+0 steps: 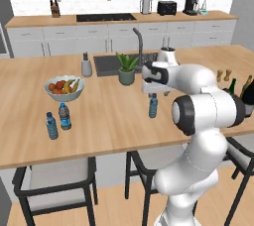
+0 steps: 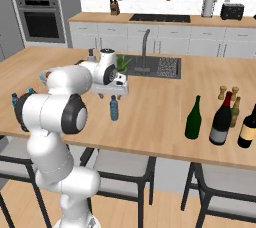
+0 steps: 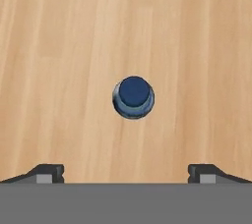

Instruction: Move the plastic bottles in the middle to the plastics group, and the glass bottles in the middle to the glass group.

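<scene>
Closest to the hand camera, 2 dark fingertips (image 3: 49,173) stand far apart at the lower edge, so the gripper (image 3: 126,174) is spread wide and holds nothing. It hangs above a small water bottle (image 3: 133,97), seen there from straight overhead: a round dark blue cap ringed by a pale bluish shoulder, upright on the light wooden surface (image 3: 59,46).

From the left base camera the same small water bottle (image 1: 153,106) shows a clear bluish body, a blue label and a blue cap, and it stands alone near the middle of the surface (image 1: 109,121), directly beneath the white arm's hand. From the right base camera it (image 2: 114,108) sits just below the gripper (image 2: 111,92), not touched by it.

Well to the right stands a tall dark green wine bottle (image 2: 193,118) with a long slim neck and no label that I can see, upright and on its own. Just beyond it stand a dark wine bottle with a pale label (image 2: 221,120), a slim amber-brown bottle (image 2: 235,112) and another dark labelled bottle (image 2: 247,128), with 2 small wooden shakers (image 2: 227,92) behind.

Far to the left, 2 small water bottles (image 1: 58,121) stand close together, one pale blue, one with a darker label, near a bowl of fruit (image 1: 64,88).
</scene>
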You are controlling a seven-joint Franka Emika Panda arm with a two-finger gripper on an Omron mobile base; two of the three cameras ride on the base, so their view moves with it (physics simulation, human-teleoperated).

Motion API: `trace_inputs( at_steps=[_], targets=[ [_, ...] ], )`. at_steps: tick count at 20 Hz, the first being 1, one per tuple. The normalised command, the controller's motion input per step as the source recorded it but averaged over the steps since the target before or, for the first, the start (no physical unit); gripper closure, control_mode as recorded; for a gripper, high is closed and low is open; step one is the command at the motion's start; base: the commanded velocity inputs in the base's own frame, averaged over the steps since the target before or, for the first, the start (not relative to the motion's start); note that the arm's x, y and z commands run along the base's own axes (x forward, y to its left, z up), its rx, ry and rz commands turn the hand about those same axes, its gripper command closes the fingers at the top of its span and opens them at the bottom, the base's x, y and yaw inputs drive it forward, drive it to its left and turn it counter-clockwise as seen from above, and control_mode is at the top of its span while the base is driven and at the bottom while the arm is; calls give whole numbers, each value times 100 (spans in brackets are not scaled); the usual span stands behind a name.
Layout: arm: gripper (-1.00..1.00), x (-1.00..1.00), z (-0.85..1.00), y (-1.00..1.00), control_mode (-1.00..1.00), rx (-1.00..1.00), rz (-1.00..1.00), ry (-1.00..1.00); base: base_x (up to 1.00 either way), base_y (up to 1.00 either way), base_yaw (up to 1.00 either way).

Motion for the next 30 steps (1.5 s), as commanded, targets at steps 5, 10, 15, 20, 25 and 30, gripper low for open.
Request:
trace_inputs(
  at_steps=[5,10,15,20,25,30],
  targets=[
    [-100,27,-31,-4,-100,0,0,1,0,0,0],
    [-100,27,-18,0,-100,0,0,2,0,0,0],
    [-100,27,-13,0,-100,0,0,0,0,0,0],
    [-100,19,-9,0,-100,0,0,0,0,0,0],
    [-100,0,-16,1,-100,0,0,0,0,0,0],
    [100,-5,-17,5,-100,0,0,0,0,0,0]
  ],
)
